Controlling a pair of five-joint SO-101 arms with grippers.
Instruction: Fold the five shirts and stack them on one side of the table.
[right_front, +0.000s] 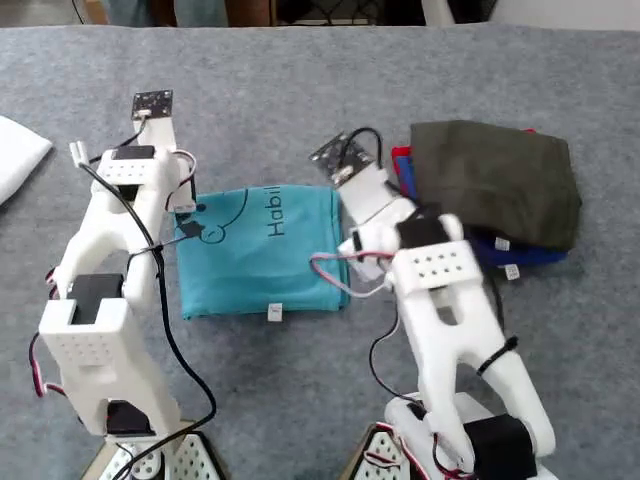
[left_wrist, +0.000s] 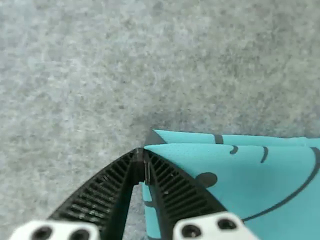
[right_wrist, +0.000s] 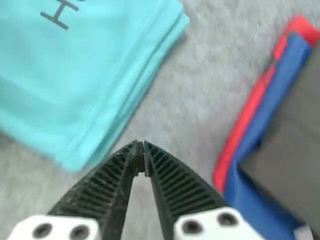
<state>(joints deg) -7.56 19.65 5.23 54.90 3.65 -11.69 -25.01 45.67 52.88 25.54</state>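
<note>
A folded teal shirt (right_front: 260, 255) with dark print lies flat at the table's middle. My left gripper (right_front: 185, 212) sits at its far left corner, shut on the teal shirt's (left_wrist: 235, 170) corner tip, fingertips (left_wrist: 131, 167) pressed together. To the right stands a stack of folded shirts: an olive one (right_front: 495, 180) on top, then blue (right_front: 520, 255) and red (right_front: 402, 155) edges beneath. My right gripper (right_front: 352, 225) hovers shut and empty (right_wrist: 144, 160) over the grey strip between the teal shirt (right_wrist: 75, 75) and the stack's blue layer (right_wrist: 260, 165) and red layer (right_wrist: 280, 55).
A white cloth (right_front: 20, 155) pokes in at the far left edge. The grey felt tabletop (right_front: 300, 90) is bare behind the arms and in front of the teal shirt. Cables hang from both arms.
</note>
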